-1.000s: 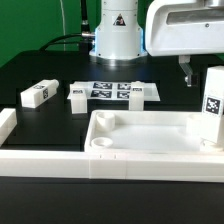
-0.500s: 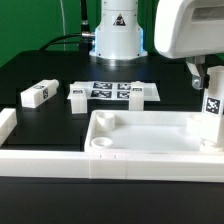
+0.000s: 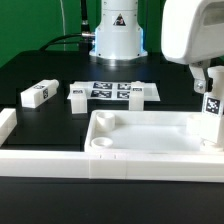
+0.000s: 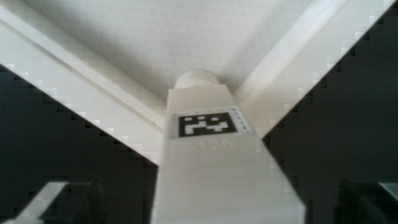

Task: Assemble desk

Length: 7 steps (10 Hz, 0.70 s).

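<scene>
Turns in place over the leg [image 3: 213, 115] upright in a corner of the top [image 3: 150, 165], claw [image 4: 210, 205] spread astride, poised to pinch.

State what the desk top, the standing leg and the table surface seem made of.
Desk top: probably white plastic; smooth moulded rim, matte with a soft sheen.
Standing leg: same white plastic look, carrying a printed tag.
Table surface: black and matte; material unclear.

Bright, even light nearly bleaches the white plastic tray-like desk top [image 3: 150, 162]; shadows are soft. The wrist view is blurry throughout.
</scene>
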Available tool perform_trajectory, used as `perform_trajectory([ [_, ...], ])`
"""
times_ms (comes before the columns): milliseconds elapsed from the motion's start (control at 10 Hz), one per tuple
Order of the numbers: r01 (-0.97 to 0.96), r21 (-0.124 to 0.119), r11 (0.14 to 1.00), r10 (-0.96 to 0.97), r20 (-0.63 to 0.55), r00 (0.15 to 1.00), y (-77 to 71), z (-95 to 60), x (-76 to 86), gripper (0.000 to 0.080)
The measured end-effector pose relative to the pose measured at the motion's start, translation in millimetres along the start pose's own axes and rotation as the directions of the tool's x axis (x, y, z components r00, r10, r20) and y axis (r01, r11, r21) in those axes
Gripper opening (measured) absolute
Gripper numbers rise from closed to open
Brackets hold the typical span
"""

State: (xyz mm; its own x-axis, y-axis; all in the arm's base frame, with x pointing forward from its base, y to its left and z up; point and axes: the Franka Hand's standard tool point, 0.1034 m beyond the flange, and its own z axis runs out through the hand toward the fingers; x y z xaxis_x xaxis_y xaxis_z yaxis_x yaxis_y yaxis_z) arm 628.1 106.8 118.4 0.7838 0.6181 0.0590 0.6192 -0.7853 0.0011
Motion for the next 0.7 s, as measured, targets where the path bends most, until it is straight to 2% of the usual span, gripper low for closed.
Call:
perform_trajectory([
  [100, 0.000, 0.000, 1.000, 0.000, 0.000, 1.000, -0.1, 0.0, 0.0, 0.0610],
  [300, -0.001, 0.000, 1.000, 0.001, 0.000, 1.000, 0.1, -0.1, 0.0, 0.0337],
  [400, -0.001, 0.000, 1.000, 0.001, 0.000, 1.000, 0.5, 0.0, -0.3, 0.0337],
  [500, -0.013, 0.000, 1.000, 0.013, 0.000, 1.000, 0.6, 0.0, -0.3, 0.0290],
  [700, -0.035, 0.000, 0.999, 0.035, 0.000, 0.999, 0.6, 0.0, -0.3, 0.0290],
])
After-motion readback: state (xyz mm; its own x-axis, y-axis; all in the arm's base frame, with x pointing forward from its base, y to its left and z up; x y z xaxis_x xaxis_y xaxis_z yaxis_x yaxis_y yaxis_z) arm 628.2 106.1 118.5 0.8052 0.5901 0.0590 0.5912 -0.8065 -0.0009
